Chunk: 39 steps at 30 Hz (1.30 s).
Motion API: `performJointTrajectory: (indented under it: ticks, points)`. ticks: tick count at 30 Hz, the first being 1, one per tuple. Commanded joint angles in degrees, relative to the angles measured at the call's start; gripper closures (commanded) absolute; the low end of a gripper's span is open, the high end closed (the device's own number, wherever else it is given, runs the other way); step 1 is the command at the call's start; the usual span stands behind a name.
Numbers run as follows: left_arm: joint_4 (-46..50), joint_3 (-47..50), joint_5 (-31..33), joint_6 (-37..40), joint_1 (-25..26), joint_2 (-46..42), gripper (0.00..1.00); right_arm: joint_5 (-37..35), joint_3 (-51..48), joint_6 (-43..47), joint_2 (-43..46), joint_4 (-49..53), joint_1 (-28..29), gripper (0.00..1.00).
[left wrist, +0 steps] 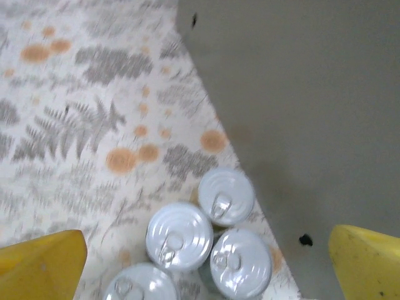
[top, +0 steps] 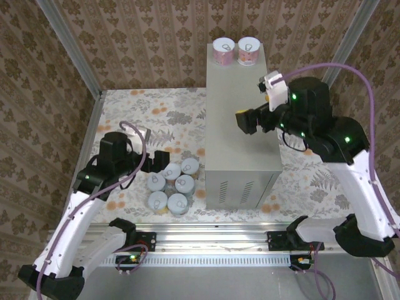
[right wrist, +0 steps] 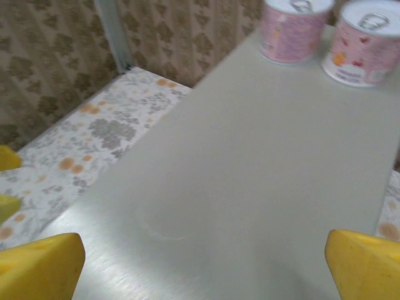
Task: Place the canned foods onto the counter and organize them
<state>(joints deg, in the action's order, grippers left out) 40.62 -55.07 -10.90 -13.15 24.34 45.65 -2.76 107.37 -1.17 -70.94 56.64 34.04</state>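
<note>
Six small silver-lidded tins [top: 184, 184] cluster on the floral floor [top: 144, 112] beside the near-left corner of the tall grey metal counter [top: 240, 144], upright, lids up, just below the left gripper [top: 157, 162], jaws spread wide, empty. Two pink-labelled tins [top: 223, 52] stand upright at the counter's far top edge, well ahead of the right gripper [top: 245, 122], likewise wide open.

Two upright pink-labelled tins [top: 223, 51] stand side by side at the far end of the tall grey metal worktop [top: 240, 119], while six upright silvery-lidded pull-tab tins [top: 184, 184] cluster on the floral surface [top: 134, 106] just beside its left wall.
</note>
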Motion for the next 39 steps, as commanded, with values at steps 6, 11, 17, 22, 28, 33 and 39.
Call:
performJointTrajectory:
  ticks: [6,11,17,22,28,33,39]
  points:
    - [11.0,5.0,7.5,-12.3,0.1,1.2,0.00,-5.9,-5.2,1.8,2.9,0.7,11.6,0.00]
    - [14.3,3.9,5.9,-11.9,1.4,7.9,0.00,-5.2,-6.0,1.6,2.1,-0.9,12.9,0.00]
    - [17.2,2.2,6.7,-11.7,3.6,17.3,0.00,-4.5,-6.8,1.4,1.8,-3.0,13.6,0.00]
    - [16.6,2.8,6.9,-12.5,5.3,21.1,0.00,-4.9,-9.0,1.3,3.4,-4.8,13.7,0.00]
    - [16.4,3.9,10.3,-15.5,6.9,23.8,0.00,-6.8,-9.0,3.0,3.7,-5.0,13.8,0.00]
    - [13.8,6.3,10.2,-17.1,6.5,25.3,0.00,-7.1,-8.2,4.2,3.2,-5.1,13.6,0.00]
    - [10.3,8.5,8.5,-16.9,4.6,27.4,0.00,-7.1,-8.2,4.4,2.7,-5.3,13.6,0.00]
